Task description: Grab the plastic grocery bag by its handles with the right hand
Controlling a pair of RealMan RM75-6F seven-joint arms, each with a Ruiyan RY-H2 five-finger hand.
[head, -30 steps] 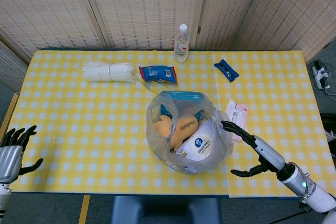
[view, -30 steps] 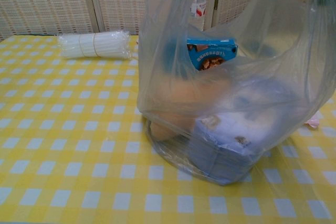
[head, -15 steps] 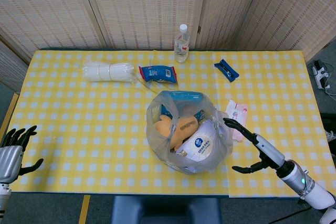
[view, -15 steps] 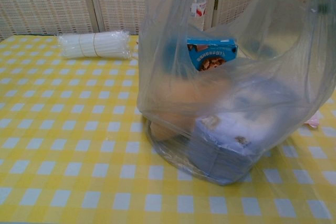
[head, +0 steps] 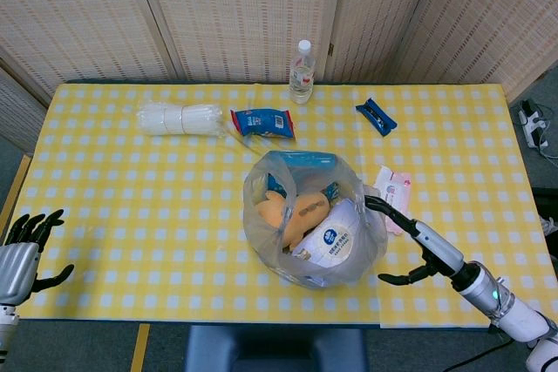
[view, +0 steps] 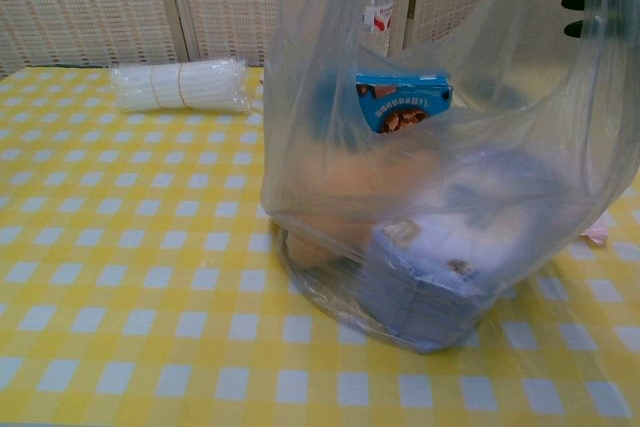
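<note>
Head view showed the left robot hand at about 8 o'clock, over the desk's edge, fingers spread and holding nothing. Moving right along the yellow-checked desk, a clear sleeve of white straws lay at 11 o'clock, with a blue snack packet just beside it. Near the centre sat the plastic grocery bag, thin, translucent and greyish, its mouth gaping upward. Through the film a blue carton, something orange and a boxy white-and-blue pack could be made out. At 4 o'clock the right robot hand was open, fingers apart, its upper fingertips at the bag's right rim; whether they touched the film could not be told. Chest view showed dark fingertips behind the bag's upper right film.
</note>
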